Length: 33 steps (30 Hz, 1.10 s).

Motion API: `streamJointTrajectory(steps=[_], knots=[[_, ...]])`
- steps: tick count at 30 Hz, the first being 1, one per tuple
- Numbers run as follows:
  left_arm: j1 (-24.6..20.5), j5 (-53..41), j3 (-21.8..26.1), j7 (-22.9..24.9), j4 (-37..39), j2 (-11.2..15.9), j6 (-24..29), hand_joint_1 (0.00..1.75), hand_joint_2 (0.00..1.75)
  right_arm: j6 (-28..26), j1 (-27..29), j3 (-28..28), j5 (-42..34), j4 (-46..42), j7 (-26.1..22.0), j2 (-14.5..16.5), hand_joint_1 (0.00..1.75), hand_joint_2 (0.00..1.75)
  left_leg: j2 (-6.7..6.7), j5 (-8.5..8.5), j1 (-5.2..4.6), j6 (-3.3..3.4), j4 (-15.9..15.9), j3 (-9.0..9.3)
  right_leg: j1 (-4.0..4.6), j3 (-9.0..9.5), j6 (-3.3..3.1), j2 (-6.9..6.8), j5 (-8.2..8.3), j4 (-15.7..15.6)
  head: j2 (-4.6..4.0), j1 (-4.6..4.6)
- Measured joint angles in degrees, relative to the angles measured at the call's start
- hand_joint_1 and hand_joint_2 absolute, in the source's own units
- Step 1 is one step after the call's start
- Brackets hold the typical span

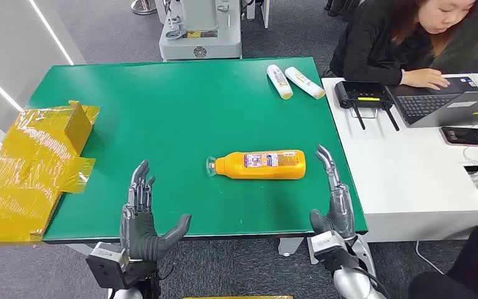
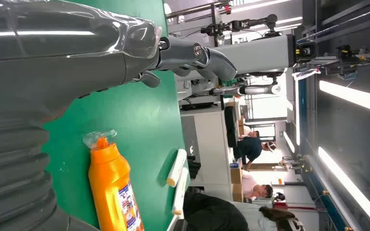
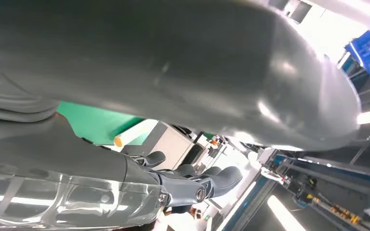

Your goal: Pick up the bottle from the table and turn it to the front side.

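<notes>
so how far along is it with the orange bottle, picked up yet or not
Not yet. Nothing looks done: the orange bottle lies on its side on the green table, cap toward the robot's left, untouched. In hand: the left hand and the right hand are open and hover at the near edge, either side of the bottle, the right one closer. Left to do: grasp it, lift it and turn it to its front side.

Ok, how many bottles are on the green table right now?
3: an orange bottle lying on its side near the front, and two small white bottles at the far right corner.
</notes>
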Motion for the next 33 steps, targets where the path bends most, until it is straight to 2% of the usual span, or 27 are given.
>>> streamJointTrajectory(steps=[2, 7, 13, 17, 25, 30, 33], knots=[[-0.39, 0.37, -0.01, -0.51, 0.48, 0.03, -0.38, 0.0, 1.75, 0.15, -1.72, 0.42, 1.88, 1.5, 1.45, -0.32, 0.0, 0.0, 0.05, 0.0, 0.0, 0.0, 0.0, 0.01, 0.0, -0.01, -0.01, 0.05, 0.01, 0.01, 0.0, -0.01], [-2.9, 1.91, -0.18, -2.42, 3.42, 0.13, -2.13, 0.0, 1.75, 3.45, -12.27, 3.25, 8.03, 10.75, 6.72, -1.21, 0.0, 0.0, 0.1, 0.07, 0.0, -0.03, -0.01, 0.08, 0.01, 0.0, -0.06, 0.1, 0.05, 0.04, -0.01, -0.01], [-5.96, 3.02, -1.2, -3.25, 6.52, 0.45, -3.82, 0.0, 1.75, 13.77, -26.33, 9.51, 16.02, 25.78, 13.31, -0.77, 0.0, 0.0, 0.06, 0.23, 0.0, -0.04, 0.0, 0.06, 0.01, 0.0, -0.11, 0.06, 0.14, 0.09, -0.01, -0.02], [-7.04, 3.22, -1.42, -3.19, 7.72, 0.45, -4.3, 0.0, 1.75, 16.03, -33.44, 13.03, 17.36, 34.73, 14.18, 0.23, 0.0, 1.75, -0.12, 0.26, 0.01, -0.04, 0.0, 0.04, 0.01, 0.0, -0.11, -0.1, 0.14, 0.1, -0.01, -0.02], [-7.82, 3.1, -1.42, -2.13, 8.57, 0.45, -4.66, 0.0, 1.75, 18.43, -40.34, 15.97, 17.48, 45.21, 14.77, 2.25, 0.0, 1.75, -0.13, 0.24, 0.0, -0.04, -0.01, 0.01, 0.01, -0.01, -0.1, -0.1, 0.13, 0.1, 0.0, -0.01], [-7.53, 3.16, -1.41, -0.35, 8.6, 0.45, -5.41, 0.0, 1.75, 29.34, -45.48, 18.46, 15.87, 52.01, 18.11, 3.25, 0.0, 1.75, -0.15, 0.25, 0.0, -0.04, -0.01, 0.01, 0.01, -0.02, -0.1, -0.12, 0.13, 0.1, 0.0, -0.02], [-7.33, 2.92, -1.4, 0.3, 8.55, 0.43, -5.88, 0.0, 1.75, 32.28, -47.45, 18.75, 13.98, 55.68, 18.93, 3.86, 0.0, 1.75, -0.2, 0.27, 0.0, -0.03, 0.0, 0.0, 0.01, -0.01, -0.1, -0.18, 0.14, 0.1, -0.01, -0.01]])
